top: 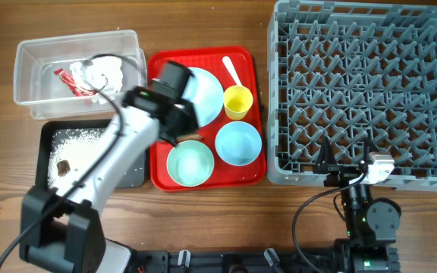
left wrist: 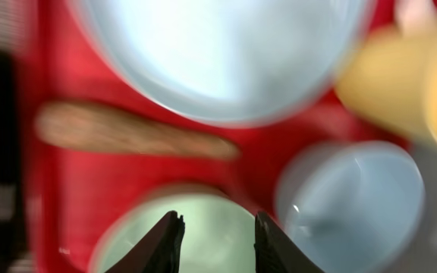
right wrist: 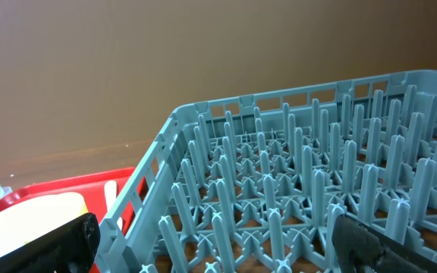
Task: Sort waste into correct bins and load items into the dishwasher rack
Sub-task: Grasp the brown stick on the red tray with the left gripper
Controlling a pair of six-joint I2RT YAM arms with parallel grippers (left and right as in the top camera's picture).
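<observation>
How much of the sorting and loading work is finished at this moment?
Done: the red wrapper and white tissue lie in the clear tub; rice grains and a brown chunk lie in the black tray. In hand: the open left fingers hover over the red tray, near the brown stick, holding nothing. Left: that stick, then the plate, yellow cup, blue bowl, mint bowl and spoon; the rack is empty.

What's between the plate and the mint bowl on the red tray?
A brown stick lies flat on the tray between them; the left wrist view shows it.
</observation>
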